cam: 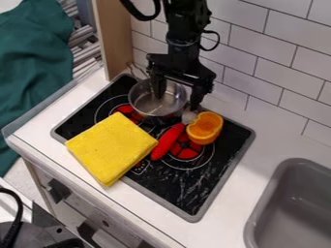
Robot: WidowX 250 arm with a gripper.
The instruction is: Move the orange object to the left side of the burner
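The orange object (204, 128), shaped like a fruit half, lies on the black stovetop (174, 186) at the upper right edge of a burner (187, 151) with red segments. Above and to the left of it, the black gripper (177, 97) hangs over the metal pot's right side. Its two fingers are spread apart with nothing held between them. The right finger comes down beside the pot, just above the orange object in the view, and the left one is over the pot.
The metal pot (154, 105) stands at the stove's back left. A folded yellow cloth (111, 147) covers its front left. A red elongated object (168, 141) lies left of the orange one, partly over the burner. The sink (294, 193) is at right, the tiled wall (259, 58) behind.
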